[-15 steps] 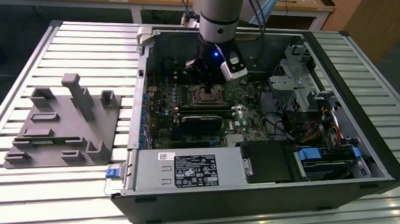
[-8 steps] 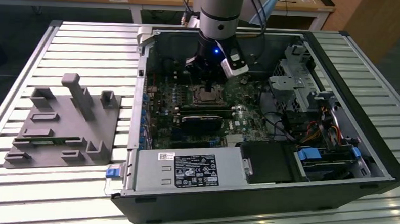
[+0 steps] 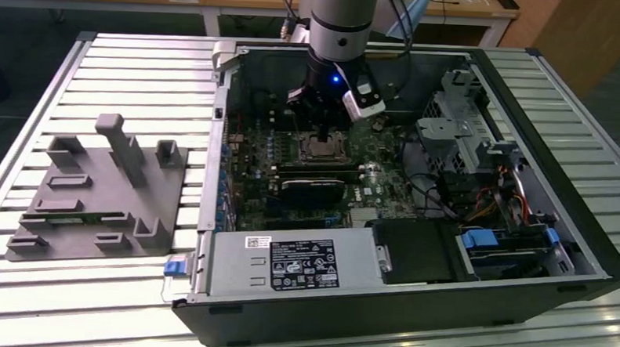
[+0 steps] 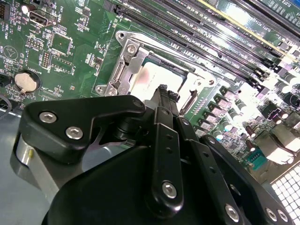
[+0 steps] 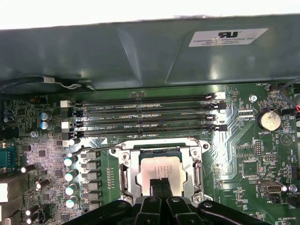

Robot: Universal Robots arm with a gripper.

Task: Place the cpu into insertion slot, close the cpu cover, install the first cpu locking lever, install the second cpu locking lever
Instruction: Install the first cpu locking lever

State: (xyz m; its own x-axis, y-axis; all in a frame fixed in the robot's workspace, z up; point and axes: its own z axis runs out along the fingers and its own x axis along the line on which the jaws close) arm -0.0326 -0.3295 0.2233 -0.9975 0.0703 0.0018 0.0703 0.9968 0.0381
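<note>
The cpu [image 5: 159,168], 1 small square chip with a pale silvery top, lies flat inside the insertion slot [image 5: 197,143]. The cpu cover [image 5: 127,174], a thin silvery frame, lies down flat over it, and the chip shows through its window.

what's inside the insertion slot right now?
The cpu lies in the insertion slot, its pale top showing through the window of the cpu cover. The claw hides part of its edge, and the contacts beneath it are covered.
</note>
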